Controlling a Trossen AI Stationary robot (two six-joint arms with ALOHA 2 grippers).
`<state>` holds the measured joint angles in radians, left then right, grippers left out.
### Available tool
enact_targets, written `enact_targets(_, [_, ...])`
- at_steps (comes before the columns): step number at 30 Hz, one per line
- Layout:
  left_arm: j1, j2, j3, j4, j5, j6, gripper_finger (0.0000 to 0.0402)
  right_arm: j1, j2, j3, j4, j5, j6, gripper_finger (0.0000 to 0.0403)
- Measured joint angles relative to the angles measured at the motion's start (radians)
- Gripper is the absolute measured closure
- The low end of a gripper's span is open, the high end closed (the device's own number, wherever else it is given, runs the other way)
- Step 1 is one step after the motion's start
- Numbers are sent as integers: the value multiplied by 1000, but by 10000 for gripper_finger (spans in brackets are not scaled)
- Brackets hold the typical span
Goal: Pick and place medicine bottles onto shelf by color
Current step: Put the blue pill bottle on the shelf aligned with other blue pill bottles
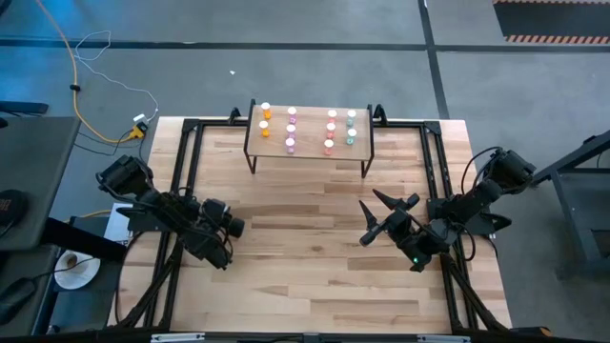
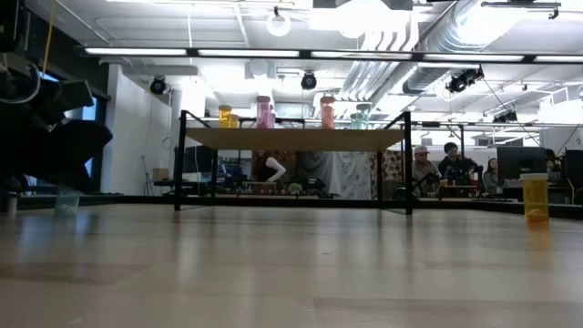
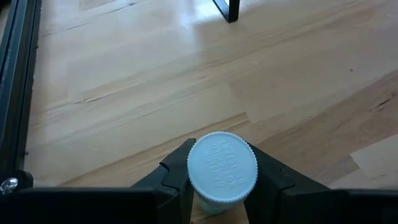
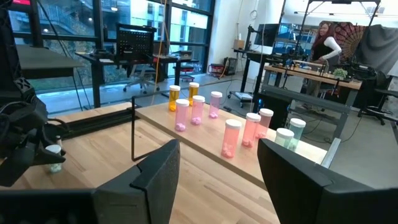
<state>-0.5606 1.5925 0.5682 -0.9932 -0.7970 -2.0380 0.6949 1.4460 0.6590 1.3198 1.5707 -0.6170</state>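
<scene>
My left gripper (image 3: 222, 169) is at the table's left side (image 1: 232, 229) and is shut on a tiny bottle with a white cap and pale green body (image 4: 54, 159). The low view shows this bottle (image 2: 66, 202) under the dark gripper, its base at the tabletop. My right gripper (image 4: 217, 150) is open and empty at the table's right (image 1: 366, 221), pointing toward the shelf. The light-wood shelf (image 1: 307, 145) stands at the far middle. It carries orange (image 1: 266, 116), pink (image 1: 291, 129), red-pink (image 1: 331, 131) and teal (image 1: 351, 127) bottles in columns. My left gripper pinches the bottle between its two fingers, one on each side at the level of the white cap (image 3: 190, 175). The fingers slant down from the table's left. The bottle stands upright, cap up. Whether its base touches the table or is just above it, I cannot tell.
An orange bottle (image 2: 536, 198) stands on the table at the right of the low view. Black frame rails (image 1: 184, 171) run along the table's edges. Bare wood lies between the two grippers and in front of the shelf legs (image 1: 253, 164). People sit in the room behind.
</scene>
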Motion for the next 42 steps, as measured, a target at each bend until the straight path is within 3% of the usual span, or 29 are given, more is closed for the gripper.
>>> enact_targets(10, [-54, 0, 38, 0, -32, 21, 310, 0, 0, 0, 0, 0, 0, 194])
enact_targets(23, [-64, 0, 189, 0, -134, 254, 310, 3, 0, 0, 0, -11, 8, 194])
enact_targets(33, [-64, -10, 310, 2, -207, 437, 310, 61, 0, 0, -79, -126, 98, 194])
enact_targets(42, [-64, -10, 425, 3, -254, 595, 310, 77, 0, 0, -373, -400, 405, 194])
